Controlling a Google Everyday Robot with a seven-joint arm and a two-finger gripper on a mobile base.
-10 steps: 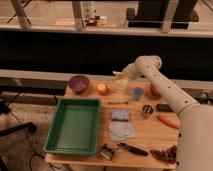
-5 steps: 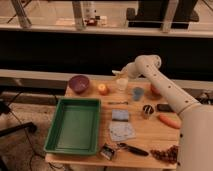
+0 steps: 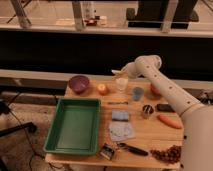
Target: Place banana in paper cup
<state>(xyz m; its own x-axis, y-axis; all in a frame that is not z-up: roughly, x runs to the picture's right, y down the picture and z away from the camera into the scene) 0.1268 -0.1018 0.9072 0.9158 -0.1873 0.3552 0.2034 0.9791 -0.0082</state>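
Note:
The paper cup stands upright at the back middle of the wooden table. My gripper hangs just above the cup's rim, reaching in from the right. It is almost shut and empty, and its pale fingers stick out to the left, roughly level, over the cup.
A blue-grey cup and a dark metallic cup stand right of the paper cup. A carrot, purple bowl, orange fruit, green tray, blue sponge, cloth and grapes share the table.
My gripper has risen slightly, staying over the paper cup. Nothing else has moved.

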